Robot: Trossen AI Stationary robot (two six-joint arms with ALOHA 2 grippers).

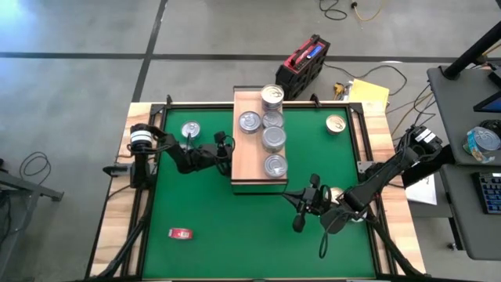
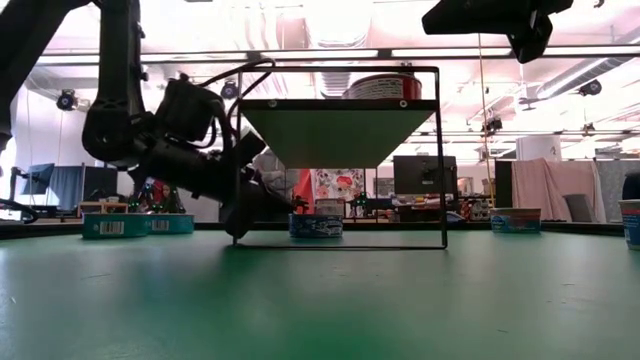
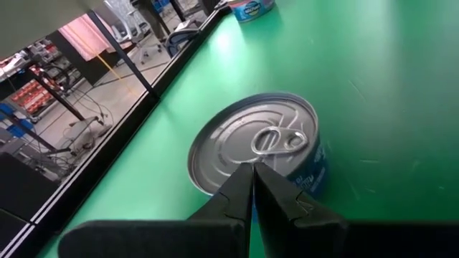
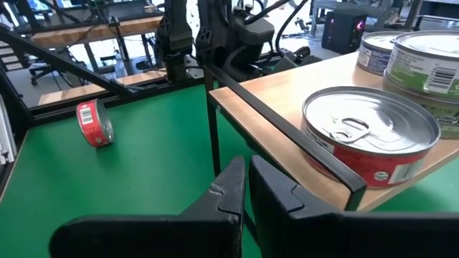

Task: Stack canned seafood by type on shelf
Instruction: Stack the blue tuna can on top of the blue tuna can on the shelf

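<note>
The light-wood shelf stands mid-table and carries several silver-lidded cans, two pairs stacked. My left gripper is shut at the shelf's left edge. In the left wrist view its tips point at a silver-lidded, blue-labelled can standing on the green mat under the shelf. My right gripper is shut and held off the shelf's near right corner, beside a red-labelled can on the board. My left gripper's shut fingertips come slanting down from the table's left and stand over the near rim of the blue-labelled can. I cannot tell whether they touch it. The can rests flat on the mat.
Loose cans sit on the mat: a silver one far left, a gold one far right, another beside my right wrist. A small red can lies on its side near left. The shelf's thin dark legs stand around the can beneath.
</note>
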